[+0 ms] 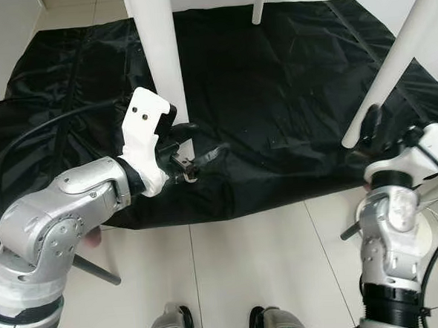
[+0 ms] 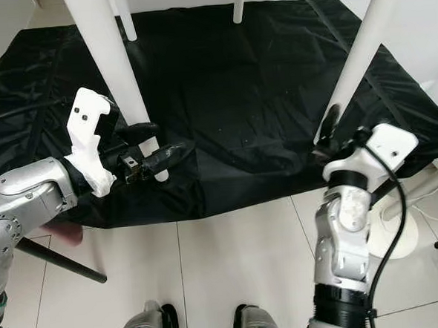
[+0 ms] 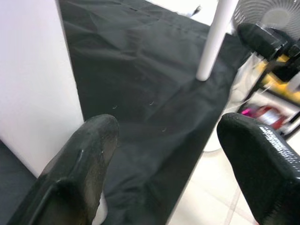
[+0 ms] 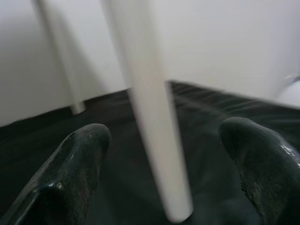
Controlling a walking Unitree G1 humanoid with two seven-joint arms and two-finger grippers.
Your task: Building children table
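The table legs [image 1: 160,56] look smooth and white. The black sheet [image 1: 274,94] is shiny, crinkly cloth. The floor tiles [image 1: 254,258] shine.

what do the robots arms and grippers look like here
Both arms are silver metal with rounded joint housings and black cables looping off them. A white plastic wrist block leads to each gripper, the left gripper and right gripper, each with two long, rounded black fingers.

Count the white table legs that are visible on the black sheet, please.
4: one by the left gripper at, one before the right gripper at, two at the far edge, and.
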